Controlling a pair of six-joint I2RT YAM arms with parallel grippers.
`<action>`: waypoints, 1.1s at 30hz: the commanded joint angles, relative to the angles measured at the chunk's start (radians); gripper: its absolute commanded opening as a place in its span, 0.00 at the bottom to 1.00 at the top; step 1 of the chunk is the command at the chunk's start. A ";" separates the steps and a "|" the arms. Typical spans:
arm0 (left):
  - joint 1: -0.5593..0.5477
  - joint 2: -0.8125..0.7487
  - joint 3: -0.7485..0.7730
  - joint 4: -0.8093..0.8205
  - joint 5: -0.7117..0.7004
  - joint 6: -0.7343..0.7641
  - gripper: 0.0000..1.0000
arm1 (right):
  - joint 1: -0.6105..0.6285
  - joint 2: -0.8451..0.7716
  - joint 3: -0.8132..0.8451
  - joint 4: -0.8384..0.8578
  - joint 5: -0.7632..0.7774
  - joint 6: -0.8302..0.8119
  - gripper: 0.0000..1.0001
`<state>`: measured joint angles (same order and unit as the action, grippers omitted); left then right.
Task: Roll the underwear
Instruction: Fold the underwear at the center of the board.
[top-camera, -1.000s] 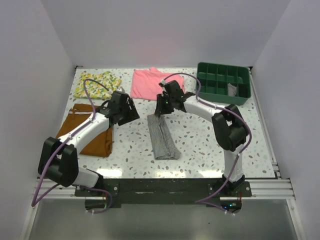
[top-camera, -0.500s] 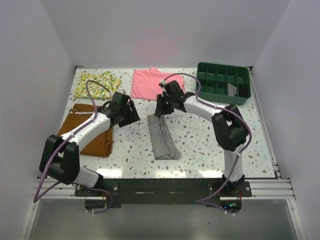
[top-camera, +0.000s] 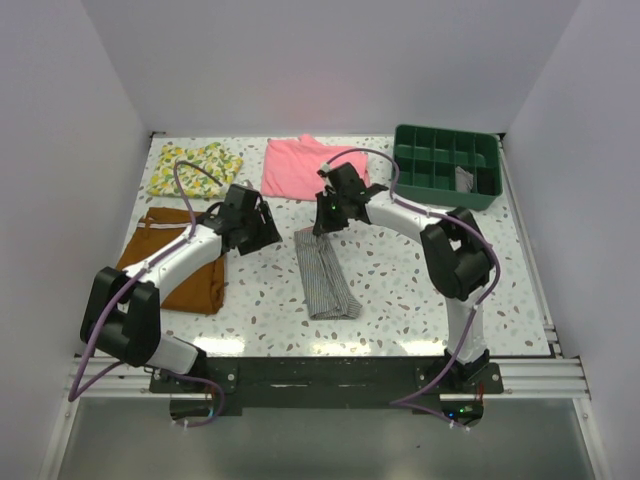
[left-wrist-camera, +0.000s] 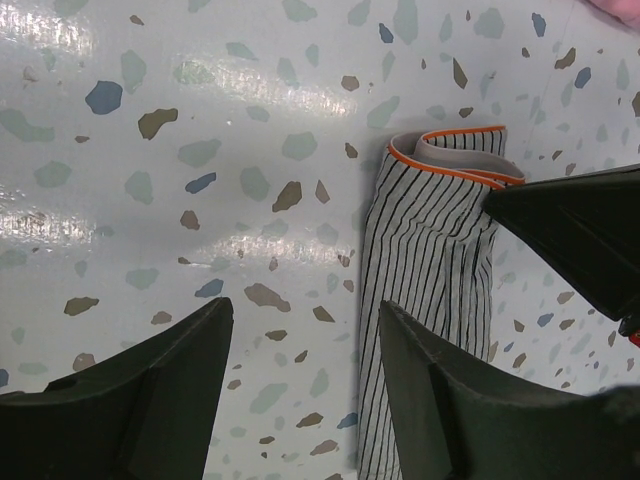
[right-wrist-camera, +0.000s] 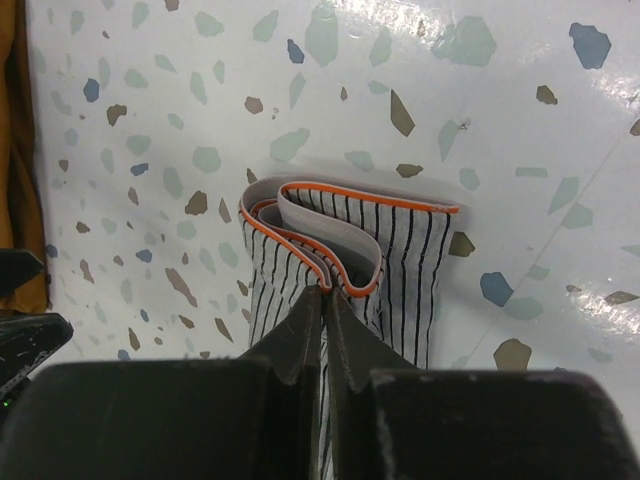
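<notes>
The underwear (top-camera: 323, 272) lies on the bench (top-camera: 420, 290) as a long narrow folded strip. Its far end sits just nearer than the pink garment (top-camera: 305, 165) and the rest runs away from that garment towards the arm bases. It is thin striped knit, so I judge it light, limp and prone to slipping open. It has no stiffness of its own, and any roll will need even tension across its width.

The orange-edged waistband (right-wrist-camera: 372, 202), at the end closest to the pink garment, is the firmest part. Its stacked layers curl into loops there, which makes it the sensible place to grip and start the roll.

The right hand (right-wrist-camera: 325, 292) has its fingers pressed together, pinching those waistband layers from above at the middle of the fold. The left hand (left-wrist-camera: 300, 325) is spread and holds nothing. It hovers over bare bench on the near-left side of the pink garment, just beside the strip's left edge (left-wrist-camera: 372, 300). A grip at one point may bunch the fabric or let the outer layers slide.
</notes>
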<state>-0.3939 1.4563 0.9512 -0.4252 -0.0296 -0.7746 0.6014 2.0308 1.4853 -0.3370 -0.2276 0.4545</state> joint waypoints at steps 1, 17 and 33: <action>0.000 -0.008 -0.003 0.036 0.008 -0.009 0.65 | -0.003 -0.006 0.038 -0.011 -0.001 -0.014 0.00; 0.000 -0.020 -0.026 0.040 0.017 -0.015 0.64 | -0.031 -0.081 0.035 -0.007 0.037 -0.053 0.00; 0.000 -0.004 -0.052 0.054 0.025 -0.014 0.64 | -0.071 -0.112 0.066 -0.085 0.002 -0.043 0.00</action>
<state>-0.3939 1.4563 0.9051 -0.4046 -0.0124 -0.7750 0.5396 1.9881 1.5070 -0.3672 -0.2787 0.4252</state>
